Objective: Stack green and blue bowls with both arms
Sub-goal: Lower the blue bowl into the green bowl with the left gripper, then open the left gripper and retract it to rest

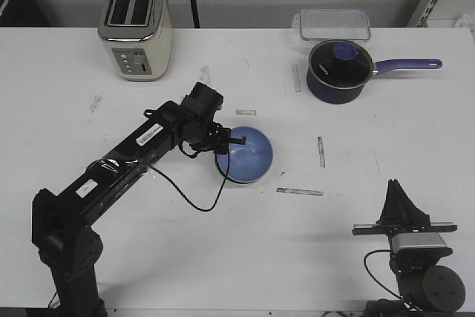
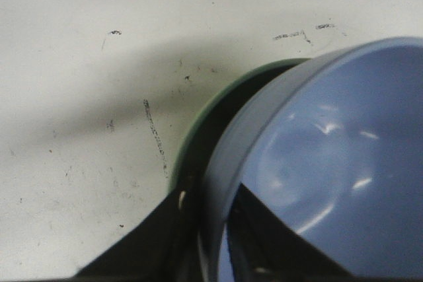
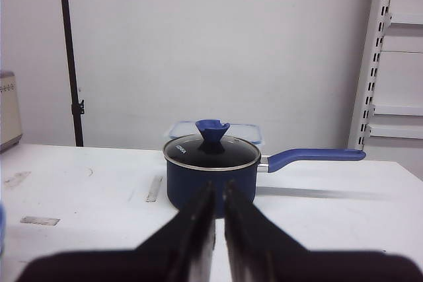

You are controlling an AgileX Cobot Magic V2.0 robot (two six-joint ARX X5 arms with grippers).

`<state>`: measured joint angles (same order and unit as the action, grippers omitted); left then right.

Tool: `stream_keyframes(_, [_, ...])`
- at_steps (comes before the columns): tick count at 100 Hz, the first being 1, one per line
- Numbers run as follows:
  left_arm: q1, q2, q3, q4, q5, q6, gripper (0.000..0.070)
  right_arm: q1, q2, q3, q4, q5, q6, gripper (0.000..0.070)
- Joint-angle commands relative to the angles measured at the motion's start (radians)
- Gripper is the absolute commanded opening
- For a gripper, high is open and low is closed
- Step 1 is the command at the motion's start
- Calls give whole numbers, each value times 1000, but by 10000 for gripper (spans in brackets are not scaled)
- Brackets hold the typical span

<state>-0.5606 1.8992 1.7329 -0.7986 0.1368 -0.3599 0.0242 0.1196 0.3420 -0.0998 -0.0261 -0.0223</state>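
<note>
The glossy light periwinkle blue bowl (image 1: 246, 155) sits nested inside the pale mint green bowl (image 2: 198, 120), of which only a thin crescent of rim shows, in the left wrist view, beside the blue wall; the pair rests on the white table (image 1: 223, 257) well in front of the dark navy lidded saucepan (image 1: 339, 71) and toward the cream toaster's (image 1: 136, 27) side. The left gripper (image 1: 233, 141) straddles the blue bowl's rim on the toaster side, one finger inside and one outside, seemingly clamped on it. That arm stretches out low. The right gripper (image 3: 219, 219), fingers nearly together and holding nothing, is parked level, well clear. Release looks next.
</note>
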Motion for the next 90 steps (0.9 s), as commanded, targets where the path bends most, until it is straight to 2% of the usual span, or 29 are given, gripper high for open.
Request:
stream_keyframes(1, [-11, 11, 29, 3, 6, -8, 236, -2, -2, 6, 10, 0, -1, 15])
stream_keyframes(14, [-17, -6, 29, 0, 5, -8, 392, -2, -2, 6, 10, 0, -1, 15])
stream_keyframes(27, [-17, -34, 29, -8, 5, -8, 503, -2, -2, 6, 10, 0, -1, 15])
stream_keyframes(59, [16, -165, 12, 7, 0, 0, 493, -2, -2, 6, 10, 0, -1, 15])
stream_keyframes(90, [92, -438, -273, 328, -64, 114, 483, -2, -2, 6, 10, 0, -1, 15])
